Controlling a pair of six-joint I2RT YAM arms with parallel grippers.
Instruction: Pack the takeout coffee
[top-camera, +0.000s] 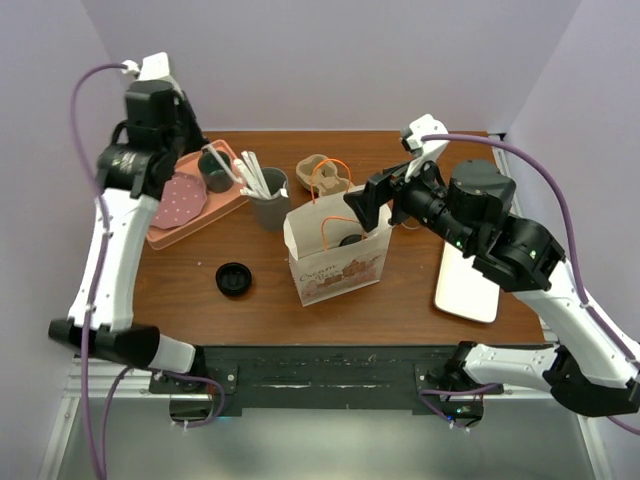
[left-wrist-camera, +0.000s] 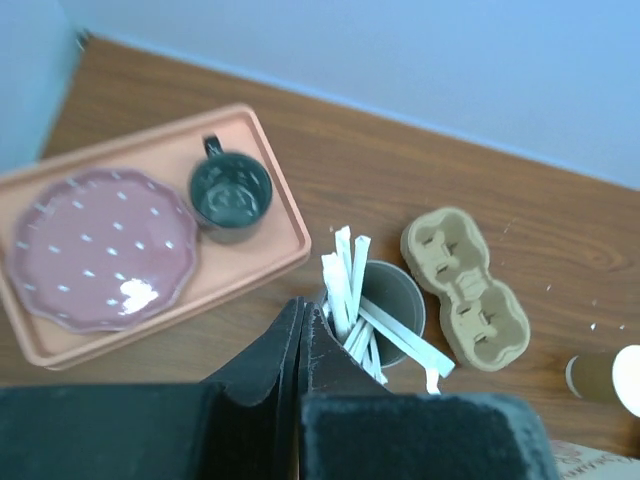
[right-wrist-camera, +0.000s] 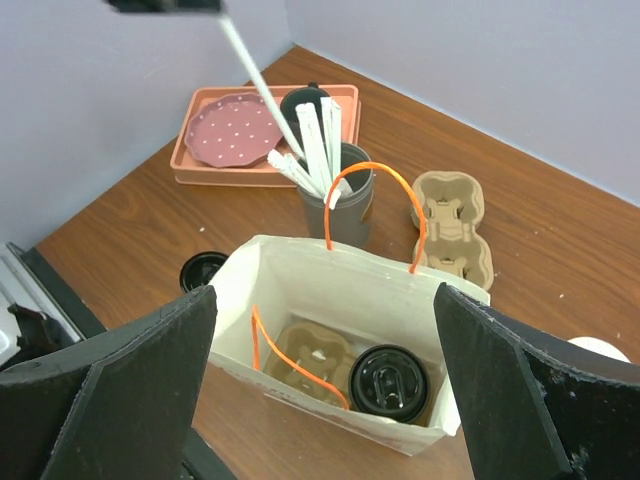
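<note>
One loose black lid (top-camera: 232, 278) is lying flat on the desk (top-camera: 180, 305) nearest the arm bases, and off to the right a white oblong tray (top-camera: 465, 290) is sitting by the desk's edge. Between them a paper bag (top-camera: 335, 265) with orange handles is standing open. Inside it a cardboard carrier (right-wrist-camera: 310, 355) is holding a black-lidded cup (right-wrist-camera: 390, 383) in one hole, the other hole showing bare. The right claw (right-wrist-camera: 323, 290) is hovering above the bag's mouth with its fingers spread wide, gripping nothing. Just beyond the bag's far right corner the takeout coffee (left-wrist-camera: 592, 375) is sitting on the desk, outside the bag; it is a tan-sided cup with a pale round top, blurred at the edge of the left wrist view. Behind the bag a grey tumbler (right-wrist-camera: 350, 215) is holding a bunch of white utensils (left-wrist-camera: 345, 275), and a second carrier (left-wrist-camera: 465, 290) is lying beside it. The left claw (left-wrist-camera: 300, 325) is hanging above the tumbler, its fingers pinched together on the upper end of a long white stick (right-wrist-camera: 260, 85) whose lower end is reaching down among the utensils. Farthest left, a salmon tray (left-wrist-camera: 245, 270) is carrying a spotted pink plate (left-wrist-camera: 95, 250) and a dark mug (left-wrist-camera: 230, 195).
</note>
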